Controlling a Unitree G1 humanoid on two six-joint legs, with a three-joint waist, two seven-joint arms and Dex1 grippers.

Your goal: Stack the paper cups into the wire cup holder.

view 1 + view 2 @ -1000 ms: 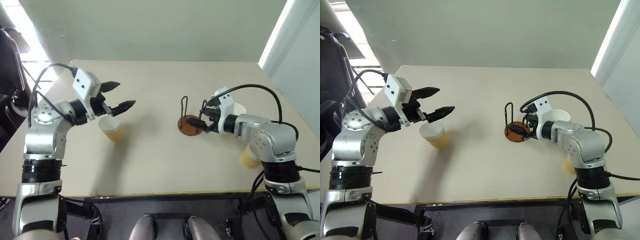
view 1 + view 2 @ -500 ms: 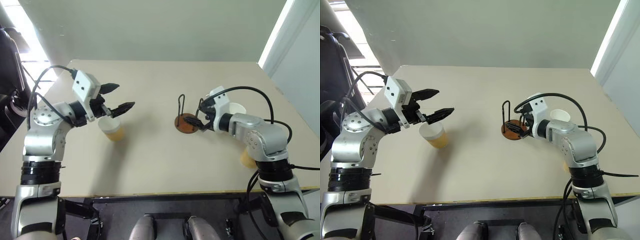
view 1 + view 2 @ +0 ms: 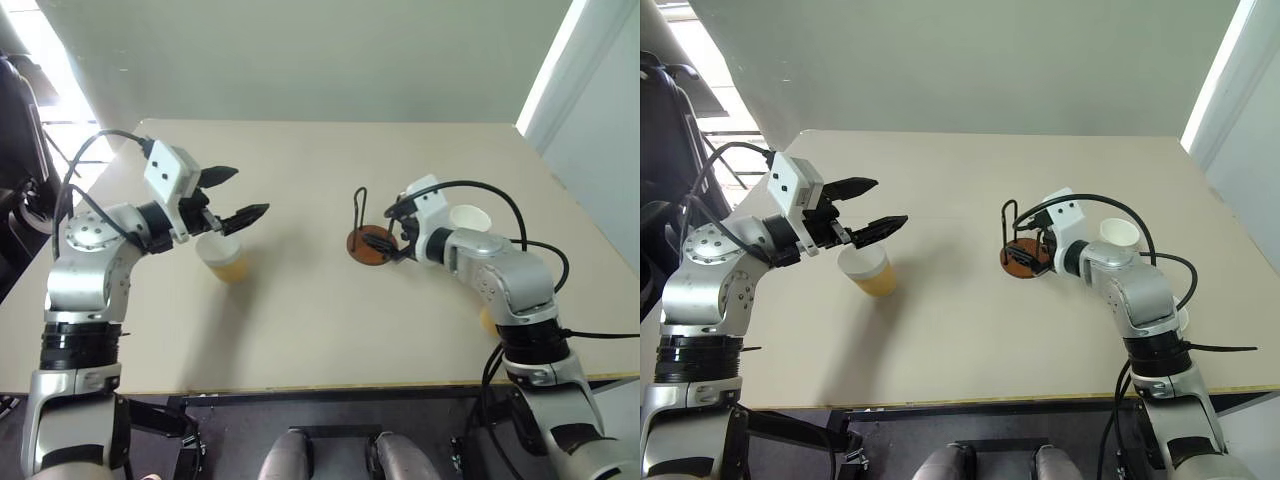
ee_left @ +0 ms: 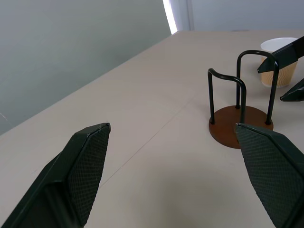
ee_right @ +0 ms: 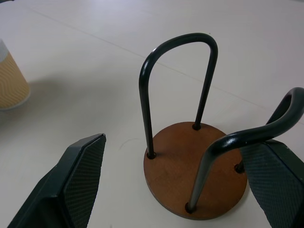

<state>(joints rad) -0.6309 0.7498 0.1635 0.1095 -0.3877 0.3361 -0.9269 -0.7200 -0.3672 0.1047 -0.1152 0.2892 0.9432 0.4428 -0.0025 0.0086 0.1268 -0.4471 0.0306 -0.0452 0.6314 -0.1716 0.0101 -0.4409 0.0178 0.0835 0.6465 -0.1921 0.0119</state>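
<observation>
You have three paper cups on the table: one under the left gripper, one just behind the right arm, one (mostly hidden by that arm) near the front edge. You have one wire cup holder with two upright loops, and two grippers, the right gripper being the second
</observation>
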